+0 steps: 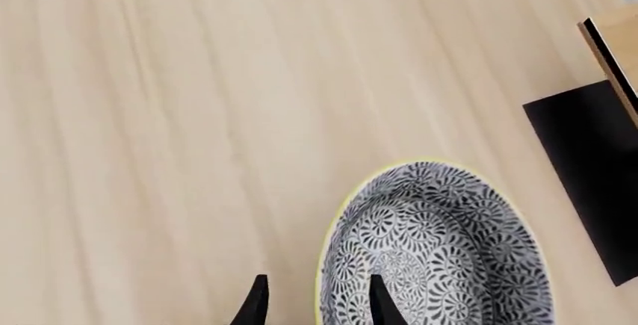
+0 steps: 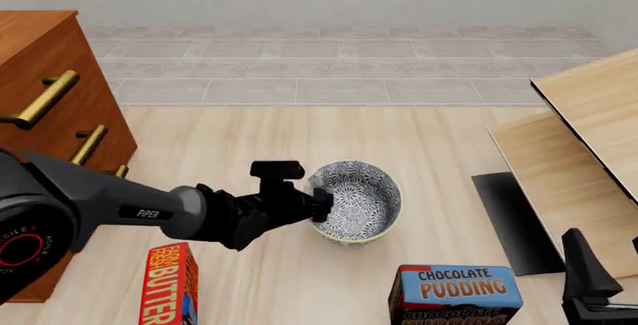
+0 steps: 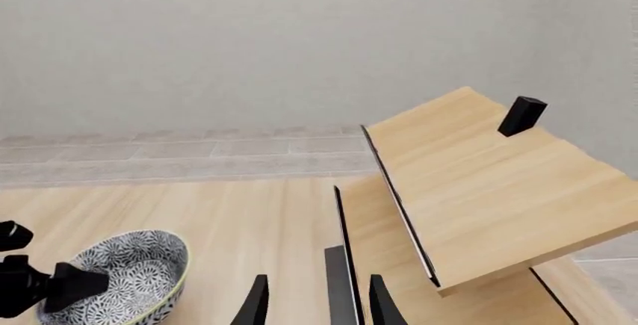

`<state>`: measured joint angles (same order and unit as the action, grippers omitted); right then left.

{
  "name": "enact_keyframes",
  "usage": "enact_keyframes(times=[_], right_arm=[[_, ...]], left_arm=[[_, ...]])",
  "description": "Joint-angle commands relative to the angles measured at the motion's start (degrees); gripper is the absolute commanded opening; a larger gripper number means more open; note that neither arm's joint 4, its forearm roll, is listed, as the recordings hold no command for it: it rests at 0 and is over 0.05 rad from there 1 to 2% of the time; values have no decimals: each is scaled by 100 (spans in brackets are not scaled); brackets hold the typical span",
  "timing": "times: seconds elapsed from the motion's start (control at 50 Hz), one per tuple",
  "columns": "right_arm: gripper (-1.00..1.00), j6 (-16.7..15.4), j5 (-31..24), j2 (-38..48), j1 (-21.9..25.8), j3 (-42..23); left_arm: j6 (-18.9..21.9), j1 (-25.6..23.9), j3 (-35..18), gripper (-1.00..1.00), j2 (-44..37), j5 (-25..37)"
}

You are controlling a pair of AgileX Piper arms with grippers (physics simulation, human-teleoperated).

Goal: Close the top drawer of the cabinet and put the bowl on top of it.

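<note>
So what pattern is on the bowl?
The bowl has a dense blue-grey and white floral pattern and a pale yellow rim; clearest in the left wrist view.

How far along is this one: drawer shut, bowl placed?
Drawer: the top drawer looks flush with the fronts below it, though the angle is steep. In hand: the left gripper straddles the bowl's near rim, fingers apart, bowl on the floor. Left: grip, lift, and set it on the cabinet. The right gripper is idle, open.

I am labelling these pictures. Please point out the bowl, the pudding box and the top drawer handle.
bowl (image 2: 364, 198): front view, on its patterned inside.
pudding box (image 2: 459, 286): front view, on its printed blue top face.
top drawer handle (image 2: 45, 98): front view, on the middle of the brass bar.
</note>
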<state>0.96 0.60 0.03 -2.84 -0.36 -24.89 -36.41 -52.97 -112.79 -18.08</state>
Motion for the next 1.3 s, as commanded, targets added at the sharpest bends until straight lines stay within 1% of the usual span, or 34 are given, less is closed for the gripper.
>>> enact_keyframes(times=[0.02,0.22,0.24,0.28,0.36,0.48,0.52,0.56,0.66,0.68,0.78,0.8,0.82,0.96,1.02,1.04,1.06,1.2,1.22,1.28,1.3], right_arm=[[100,14,5,0,-12,0],[100,23,14,0,-22,0],[100,23,15,0,-24,-2],[100,30,10,0,-31,-8],[100,34,3,0,-34,-15],[100,35,19,0,-38,0],[100,26,11,0,-32,-7],[100,22,4,0,-28,-14],[100,7,14,-1,-21,-1],[100,-1,-9,-1,-16,-21],[100,-12,-4,0,-9,-8],[100,-19,-15,0,5,-14],[100,-19,-15,0,5,-14],[100,-35,-9,0,19,5],[100,-39,-22,0,26,-3],[100,-45,-27,1,39,-7],[100,-45,-27,1,39,-7],[100,-43,-15,1,62,0],[100,-43,-15,1,62,0],[100,-44,-16,1,67,0],[100,-45,-18,1,71,0]], left_arm=[[-130,-111,56,100,-265,-144],[-149,-166,112,100,-311,-248],[-150,-158,141,-100,-281,-275],[-72,-90,234,-100,-127,-324],[-54,-63,354,-100,138,-309],[-127,-88,463,-100,459,-250],[26,-79,555,-100,702,-276],[-110,-60,524,-100,697,-121],[-83,11,566,-100,890,-23],[-38,29,641,-100,1081,-52],[-33,6,695,-100,1346,70],[-150,-10,700,-100,1467,201],[-150,-10,700,-100,1469,202],[-80,-16,804,-100,2167,477],[-52,-46,830,-100,2338,528],[-6,-65,883,-100,2573,595],[-6,-65,883,-100,2576,597],[-31,-272,1043,-100,3400,926],[-39,-383,1033,-100,3473,970],[108,-281,1112,-100,3794,1083],[59,-379,1106,-100,3849,1127]])
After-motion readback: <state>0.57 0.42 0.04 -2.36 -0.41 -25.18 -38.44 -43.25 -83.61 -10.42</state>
